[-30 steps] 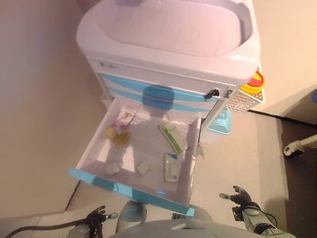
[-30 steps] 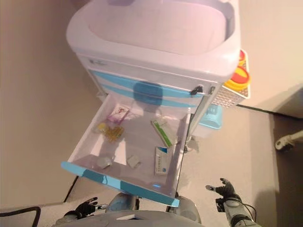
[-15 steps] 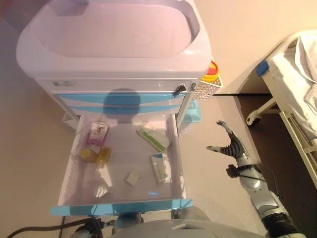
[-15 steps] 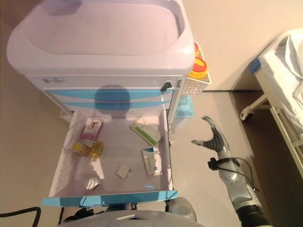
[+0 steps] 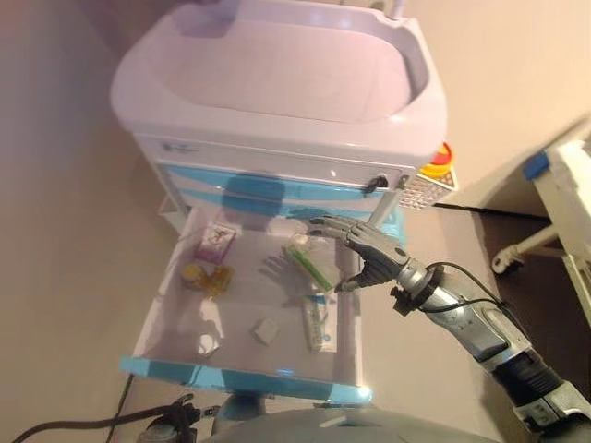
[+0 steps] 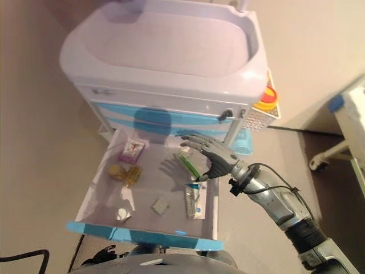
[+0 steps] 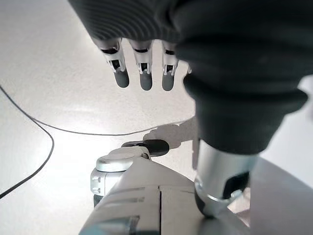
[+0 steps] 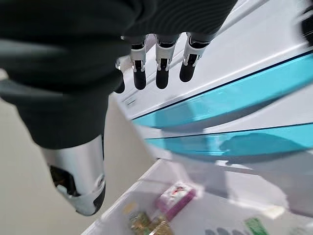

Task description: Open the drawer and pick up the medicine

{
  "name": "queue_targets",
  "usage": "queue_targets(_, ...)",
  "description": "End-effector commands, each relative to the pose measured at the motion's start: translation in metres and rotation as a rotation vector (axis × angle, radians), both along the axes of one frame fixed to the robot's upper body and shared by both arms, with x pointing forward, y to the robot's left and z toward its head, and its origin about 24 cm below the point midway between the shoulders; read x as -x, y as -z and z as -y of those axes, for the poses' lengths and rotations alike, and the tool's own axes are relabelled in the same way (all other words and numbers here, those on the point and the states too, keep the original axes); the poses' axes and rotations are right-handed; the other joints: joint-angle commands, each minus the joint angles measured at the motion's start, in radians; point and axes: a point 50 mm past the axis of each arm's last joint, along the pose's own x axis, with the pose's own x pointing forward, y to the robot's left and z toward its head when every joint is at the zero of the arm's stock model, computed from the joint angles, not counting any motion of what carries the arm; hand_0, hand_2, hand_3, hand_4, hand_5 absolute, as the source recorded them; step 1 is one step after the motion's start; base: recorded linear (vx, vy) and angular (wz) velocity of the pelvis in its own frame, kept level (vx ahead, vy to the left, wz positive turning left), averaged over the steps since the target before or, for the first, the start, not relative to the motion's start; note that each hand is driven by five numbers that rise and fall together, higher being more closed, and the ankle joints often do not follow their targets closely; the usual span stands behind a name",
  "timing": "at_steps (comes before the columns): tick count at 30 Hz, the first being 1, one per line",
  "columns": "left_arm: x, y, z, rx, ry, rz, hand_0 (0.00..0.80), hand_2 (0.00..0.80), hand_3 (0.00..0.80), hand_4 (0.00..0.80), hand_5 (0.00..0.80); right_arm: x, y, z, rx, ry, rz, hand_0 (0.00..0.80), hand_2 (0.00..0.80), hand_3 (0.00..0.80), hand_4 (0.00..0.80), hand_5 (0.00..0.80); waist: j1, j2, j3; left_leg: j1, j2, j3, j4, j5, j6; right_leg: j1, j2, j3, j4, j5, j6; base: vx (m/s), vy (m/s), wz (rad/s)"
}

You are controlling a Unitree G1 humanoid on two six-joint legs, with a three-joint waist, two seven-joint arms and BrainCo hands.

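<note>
The white drawer [image 5: 166, 286] with a blue front stands pulled out of the white and blue cart [image 5: 277, 138]. In it lie a pink box [image 5: 214, 242], yellow blister packs [image 5: 205, 277], a green and white box [image 5: 312, 262], a white and teal box [image 5: 317, 321], a small grey square [image 5: 266, 330] and a small white item [image 5: 207, 345]. My right hand [image 5: 362, 249] is open, fingers spread, above the drawer's right side over the green box. My left hand [image 7: 142, 73] hangs low by the floor, fingers straight, empty.
A red and yellow container [image 5: 441, 155] sits in a mesh basket on the cart's right side. A bed frame with a blue corner [image 5: 545, 185] stands at the far right. A dark cable [image 7: 29, 142] lies on the floor.
My right hand has moved left from beside the cart to over the drawer's right side. The camera has shifted, so the cart sits differently in view.
</note>
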Motion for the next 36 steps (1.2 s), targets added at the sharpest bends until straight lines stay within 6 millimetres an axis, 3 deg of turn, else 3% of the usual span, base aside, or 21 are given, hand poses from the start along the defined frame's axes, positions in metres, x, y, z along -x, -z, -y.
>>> queue_targets(1, -0.001, 0.002, 0.007, 0.029, -0.006, -0.019, 0.000, 0.000, 0.000, 0.000, 0.000, -0.003, -0.014, -0.019, -0.004, -0.054, 0.049, 0.000, 0.000, 0.000, 0.000, 0.000, 0.051, -0.045, 0.007, 0.007, -0.057, -0.015, 0.097, -0.169, 0.046, -0.059, -0.049, 0.043, 0.056, 0.034, 0.048, 0.034, 0.013, 0.51)
queue_targets(8, 0.005, 0.002, 0.002, 0.032, -0.065, -0.026, 0.000, 0.000, 0.000, 0.000, 0.000, -0.023, 0.021, -0.021, 0.127, 0.049, -0.145, 0.000, 0.000, 0.000, 0.000, 0.000, 0.128, -0.034, 0.009, 0.010, -0.069, -0.095, 0.088, -0.150, 0.038, -0.033, -0.069, -0.024, 0.071, 0.010, 0.036, 0.034, 0.023, 0.42)
queue_targets(22, 0.024, 0.003, 0.003, 0.028, -0.068, -0.050, 0.000, 0.000, 0.000, 0.000, 0.000, -0.039, 0.091, -0.005, 0.156, 0.330, -0.360, 0.000, 0.000, 0.000, 0.000, 0.000, 0.242, -0.006, 0.010, 0.005, -0.085, -0.203, 0.059, -0.108, 0.032, 0.000, -0.093, -0.133, 0.077, -0.005, 0.035, 0.034, 0.008, 0.33)
queue_targets(36, 0.029, 0.005, 0.013, 0.044, -0.018, -0.050, 0.000, 0.000, 0.000, 0.000, 0.000, -0.050, 0.103, -0.001, -0.019, 0.543, -0.391, 0.000, 0.000, 0.000, 0.000, 0.000, 0.287, 0.023, 0.010, 0.000, -0.094, -0.264, 0.041, -0.082, 0.031, 0.001, -0.103, -0.174, 0.089, -0.008, 0.040, 0.034, 0.021, 0.18)
